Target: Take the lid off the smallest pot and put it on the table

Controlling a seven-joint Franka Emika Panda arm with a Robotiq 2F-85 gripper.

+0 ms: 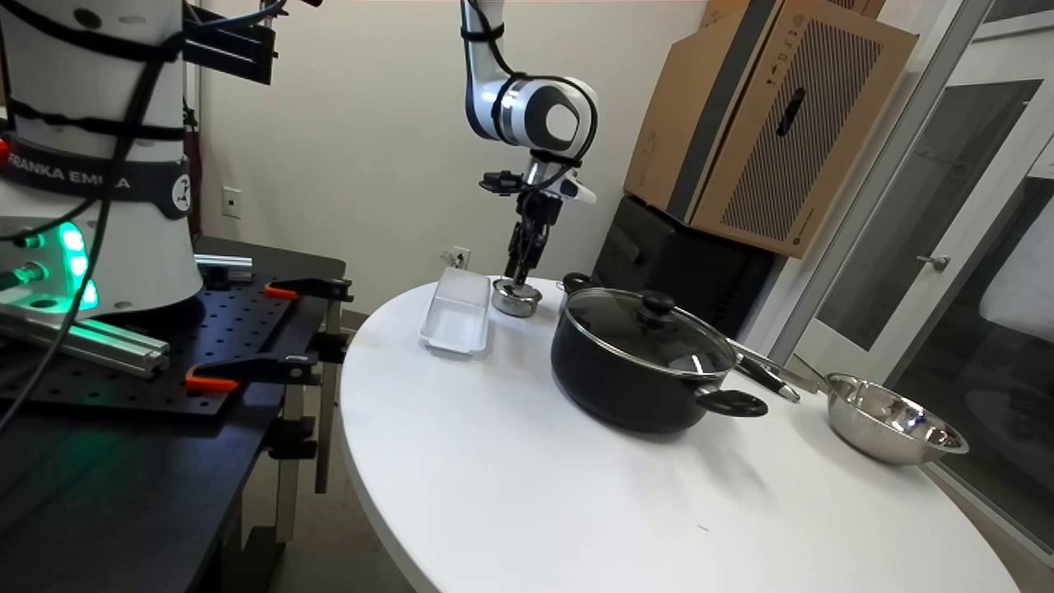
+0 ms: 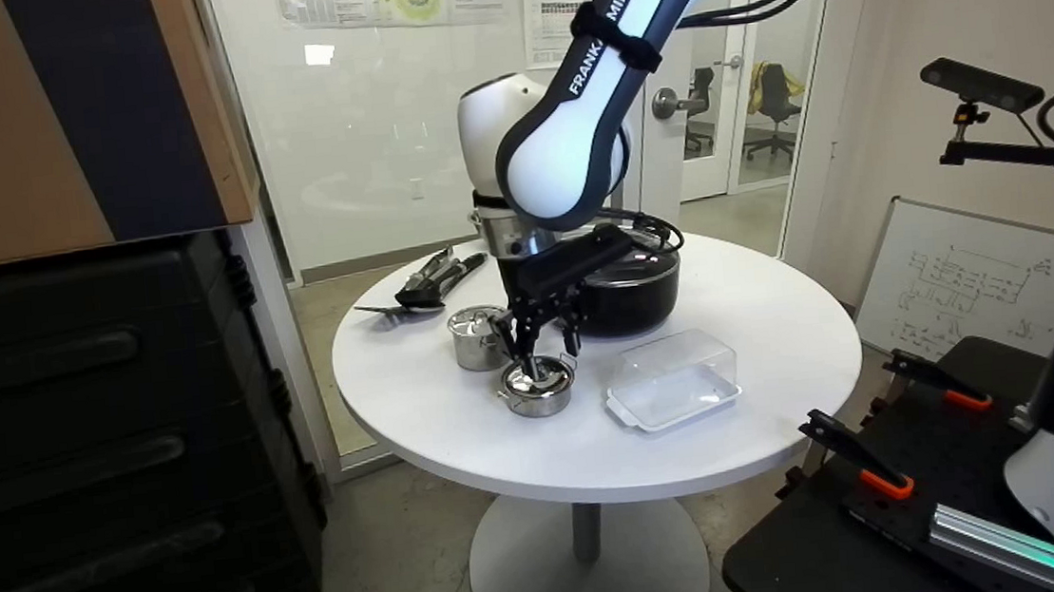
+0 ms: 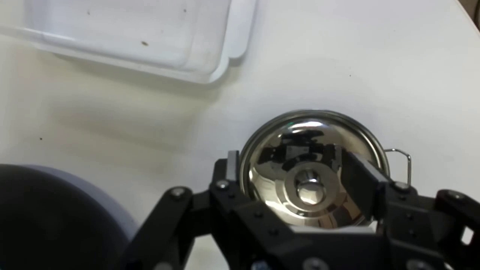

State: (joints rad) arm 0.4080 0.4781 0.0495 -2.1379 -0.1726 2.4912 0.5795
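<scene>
Silver lid (image 3: pixel 308 189) sits near the table (image 2: pixel 522 459) edge, claw (image 3: pixel 288 165) spread above.

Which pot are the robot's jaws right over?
The short silver pot: the open jaws hang over its lid. The taller silver pot and the big black pot stand off to the side.

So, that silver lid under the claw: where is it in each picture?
In an exterior view: silver lid almost at the centre, right of the clear box.
In an exterior view: silver lid just below centre, left of the clear box.
In the wrist view: silver lid right of and below centre, clear box at upper left.
Shared landmark: the clear box.
</scene>
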